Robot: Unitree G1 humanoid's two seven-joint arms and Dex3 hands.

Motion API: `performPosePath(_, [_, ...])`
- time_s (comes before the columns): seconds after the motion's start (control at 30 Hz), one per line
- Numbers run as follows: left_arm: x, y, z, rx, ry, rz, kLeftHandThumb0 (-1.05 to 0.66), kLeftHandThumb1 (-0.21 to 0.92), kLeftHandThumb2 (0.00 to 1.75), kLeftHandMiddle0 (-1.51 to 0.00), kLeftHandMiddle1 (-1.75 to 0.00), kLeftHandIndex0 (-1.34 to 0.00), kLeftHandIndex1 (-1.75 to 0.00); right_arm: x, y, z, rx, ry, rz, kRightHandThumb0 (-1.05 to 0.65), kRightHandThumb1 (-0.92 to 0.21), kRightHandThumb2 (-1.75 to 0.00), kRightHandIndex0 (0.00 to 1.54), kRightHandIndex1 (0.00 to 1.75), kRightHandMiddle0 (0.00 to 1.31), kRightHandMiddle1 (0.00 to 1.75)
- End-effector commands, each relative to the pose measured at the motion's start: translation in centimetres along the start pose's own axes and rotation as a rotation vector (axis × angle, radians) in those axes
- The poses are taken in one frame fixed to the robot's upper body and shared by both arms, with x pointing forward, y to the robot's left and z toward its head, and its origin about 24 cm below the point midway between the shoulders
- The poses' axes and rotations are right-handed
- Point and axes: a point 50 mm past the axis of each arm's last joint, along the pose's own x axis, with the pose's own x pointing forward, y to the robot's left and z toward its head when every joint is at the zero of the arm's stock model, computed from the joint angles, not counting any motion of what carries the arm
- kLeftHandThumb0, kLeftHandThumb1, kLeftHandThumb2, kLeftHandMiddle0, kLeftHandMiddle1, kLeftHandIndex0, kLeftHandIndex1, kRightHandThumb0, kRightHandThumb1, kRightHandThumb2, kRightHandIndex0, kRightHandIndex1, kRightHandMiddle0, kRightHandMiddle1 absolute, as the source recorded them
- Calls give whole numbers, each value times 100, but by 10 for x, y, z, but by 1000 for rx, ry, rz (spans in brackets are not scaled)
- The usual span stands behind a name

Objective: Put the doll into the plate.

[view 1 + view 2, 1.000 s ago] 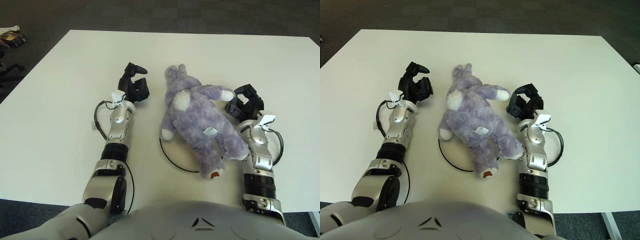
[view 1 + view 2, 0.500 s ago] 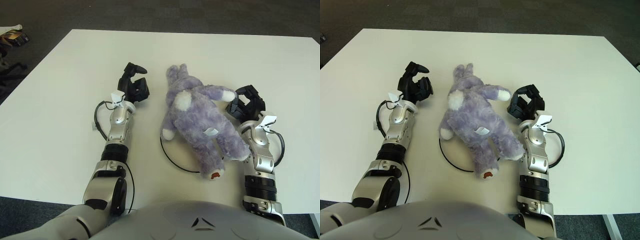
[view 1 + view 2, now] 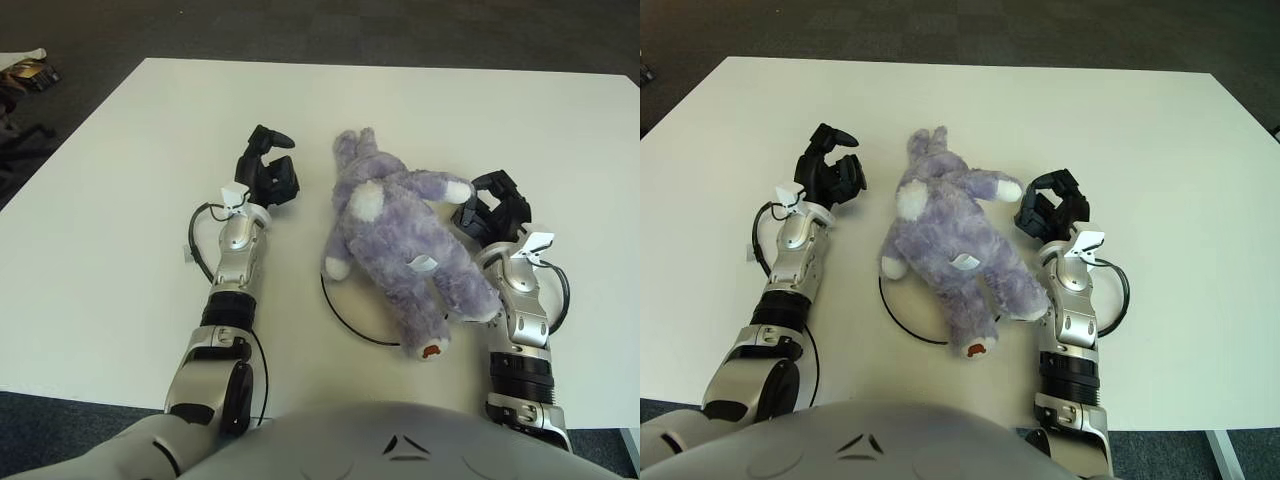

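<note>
Barely anything has shifted: the right hand is about where it was, fingers loose and holding nothing, just beside the doll's arm. Doll lies sprawled over the plate, whose rim peeks out underneath, so placement looks done. Left hand hovers empty, fingers nearly closed, left of the doll. Next likely calls for pulling clear; the table offers room all round.

The purple doll lies over the plate, both hands empty.
</note>
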Motion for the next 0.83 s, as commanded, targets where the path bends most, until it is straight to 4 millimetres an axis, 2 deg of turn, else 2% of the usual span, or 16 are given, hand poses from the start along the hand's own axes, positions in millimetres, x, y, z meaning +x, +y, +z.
performPosePath(0.0, [-24, 7, -24, -6, 114, 36, -41, 56, 100, -108, -175, -42, -175, -17, -15, -24, -24, 97, -55, -45, -41, -120, 92, 175, 54, 175])
performPosePath(0.53, [-28, 6, -26, -19, 117, 45, -41, 57, 100, -108, -175, -42, -175, -17, -19, -26, -37, 84, -42, -45, -40, -121, 93, 175, 54, 175])
performPosePath(0.8, [-28, 9, -27, -16, 120, 56, -41, 55, 101, -110, -175, -43, -175, -15, -14, -26, -56, 69, -24, -45, -41, -119, 94, 175, 54, 175])
